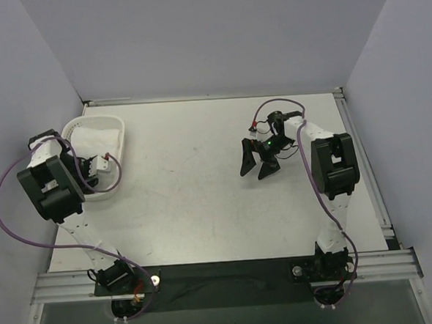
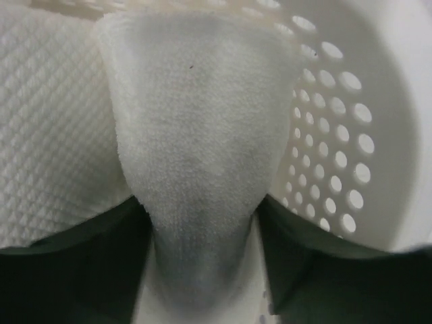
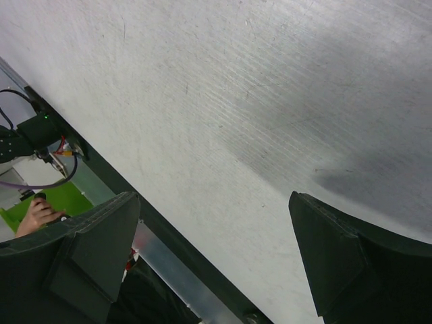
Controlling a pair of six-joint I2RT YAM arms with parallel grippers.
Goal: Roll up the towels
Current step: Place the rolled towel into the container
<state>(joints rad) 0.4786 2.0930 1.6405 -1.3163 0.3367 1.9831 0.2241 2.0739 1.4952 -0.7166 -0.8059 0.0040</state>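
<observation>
A white perforated basket at the table's left holds white towels. My left gripper reaches down into it. In the left wrist view my left gripper is opening around a fold of a white terry towel, which fills the gap between the dark fingers. A waffle-weave towel lies to its left, and the basket wall is to its right. My right gripper hangs open and empty over the bare table at centre right, also seen in the right wrist view.
White walls enclose the table on three sides. A metal rail runs along the near edge by the arm bases. The right wrist view shows the table surface, the rail and a person's hand beyond the edge.
</observation>
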